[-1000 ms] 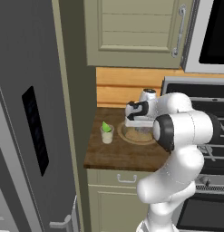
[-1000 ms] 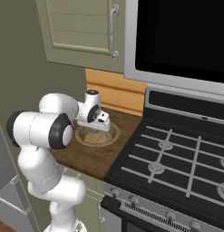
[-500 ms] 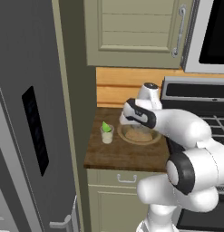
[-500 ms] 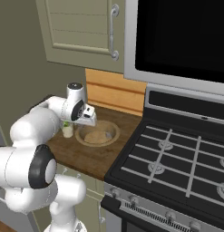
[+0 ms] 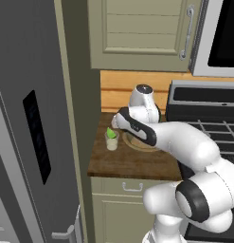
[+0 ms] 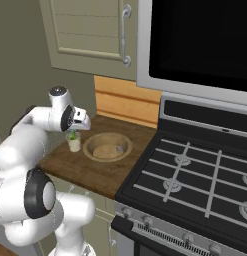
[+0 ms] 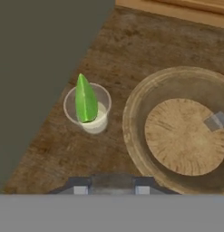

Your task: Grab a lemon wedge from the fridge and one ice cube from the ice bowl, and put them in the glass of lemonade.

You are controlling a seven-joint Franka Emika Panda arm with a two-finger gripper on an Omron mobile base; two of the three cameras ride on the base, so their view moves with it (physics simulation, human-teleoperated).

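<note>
Green-yellow and pointed, the lemon wedge (image 7: 85, 99) is seen standing upright in the glass of lemonade (image 7: 88, 108), its tip rising above the rim and its lower end sunk in the pale whitish liquid. The clear, straight tumbler is set on the dark wooden counter (image 5: 132, 163) near its left edge, just beside the ice bowl (image 7: 179, 131) but apart from it. The bowl is wide, shallow and tan-brown, with a wood-grained bottom; a small translucent ice cube (image 7: 216, 121) is seen lying at one side of it. The gripper (image 6: 81, 120) is held above the glass, holding an ice cube. Its jaws are spread apart. The grey fridge (image 5: 28, 142) is seen left of the counter
</note>
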